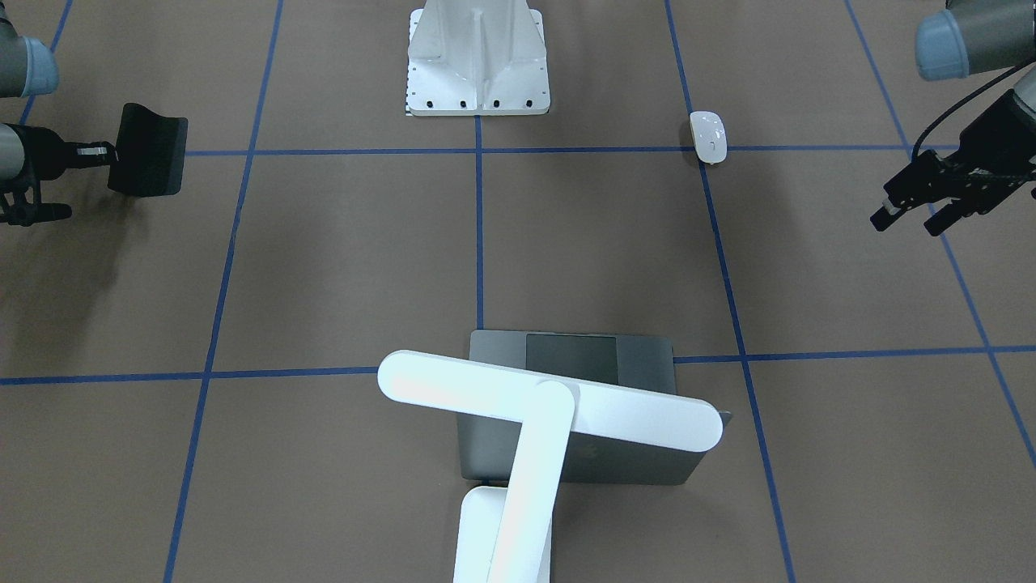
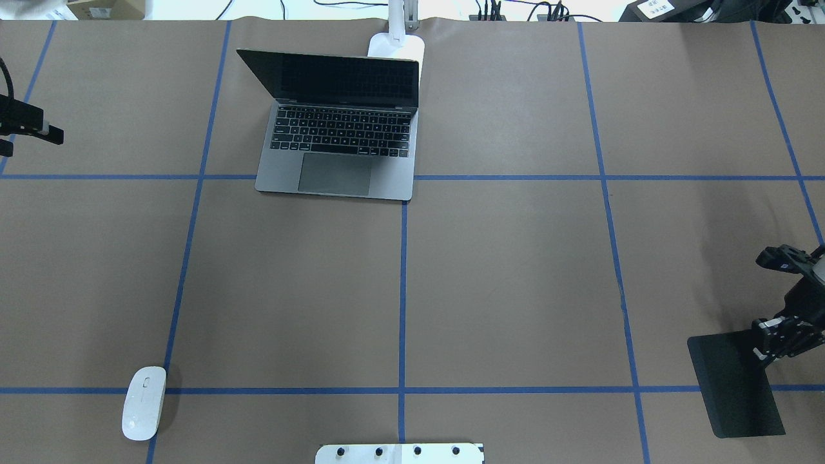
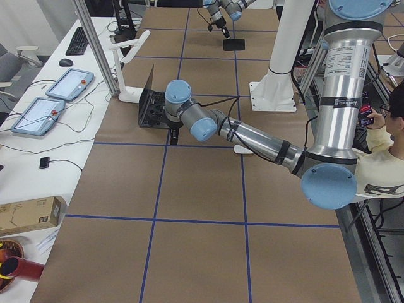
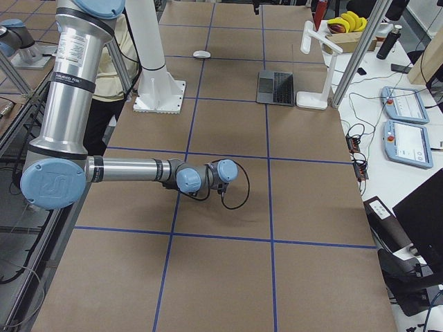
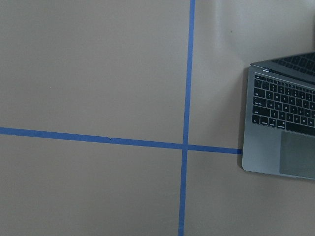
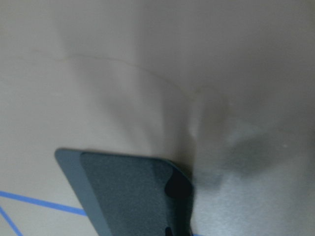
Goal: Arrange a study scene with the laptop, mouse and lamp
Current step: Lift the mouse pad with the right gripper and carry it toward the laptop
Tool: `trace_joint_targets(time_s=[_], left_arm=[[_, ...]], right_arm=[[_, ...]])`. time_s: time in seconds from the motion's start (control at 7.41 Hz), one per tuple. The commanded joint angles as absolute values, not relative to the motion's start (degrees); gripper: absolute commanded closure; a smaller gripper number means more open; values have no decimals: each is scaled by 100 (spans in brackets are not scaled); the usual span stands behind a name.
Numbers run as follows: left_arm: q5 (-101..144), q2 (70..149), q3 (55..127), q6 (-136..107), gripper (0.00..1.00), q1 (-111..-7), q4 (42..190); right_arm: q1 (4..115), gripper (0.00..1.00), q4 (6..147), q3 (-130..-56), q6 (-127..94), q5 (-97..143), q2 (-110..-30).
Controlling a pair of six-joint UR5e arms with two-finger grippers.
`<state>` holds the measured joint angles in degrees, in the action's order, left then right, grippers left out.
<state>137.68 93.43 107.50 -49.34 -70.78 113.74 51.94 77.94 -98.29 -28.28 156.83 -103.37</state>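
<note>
Brown paper point(image 2: 515, 290) ruled with blue tape lines point(image 2: 403, 290) covered the whole table. At the upper left edge of the overhead view the left gripper point(image 2: 29, 138) hung over bare paper with its fingers parted and nothing between them. The laptop point(image 2: 335, 148) stood well apart to its right, near the top centre. It was open, the dark screen leaning back and the keyboard and trackpad facing the bottom of the frame. The left wrist view caught only the laptop's corner at its right edge. Just behind the screen, at the top edge, sat the lamp point(image 2: 396, 46). In the front-facing view its long bar head reached across above the laptop's lid. The mouse point(image 2: 144, 403) lay far below the left gripper, in the lower left, on a tape line.

At the right edge, lower down, the right gripper point(image 2: 760, 345) was clamped on one edge of a flat black pad point(image 2: 735, 383), well away from laptop, lamp and mouse. A white bolted pedestal point(image 2: 399, 454) showed at the bottom centre.
</note>
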Motion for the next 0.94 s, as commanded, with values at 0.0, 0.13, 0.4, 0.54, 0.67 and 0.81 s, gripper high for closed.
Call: trace_joint_targets(time_s=[0.0, 0.13, 0.4, 0.54, 0.67, 0.81], left_arm=[[13982, 9343, 10548, -4494, 1, -7285, 11338], [14088, 9343, 10425, -4221, 1, -7399, 11338], [14325, 9360, 10117, -3746, 1, -7610, 11329], [14335, 9360, 10081, -3727, 1, -7655, 11259], [14326, 9360, 9968, -3561, 1, -7777, 11250], [14274, 9360, 9775, -3255, 1, -7909, 11241]], right_arm=[[5456, 100, 7813, -10098, -3172, 15566, -10065], [5658, 100, 7840, -10168, -3199, 15487, -9846], [5949, 100, 7849, -10282, -3427, 15295, -9301], [6002, 100, 7875, -10396, -3550, 14980, -9073], [6038, 100, 8014, -10450, -3707, 14689, -8748], [6055, 100, 8581, -10511, -3744, 14426, -8301]])
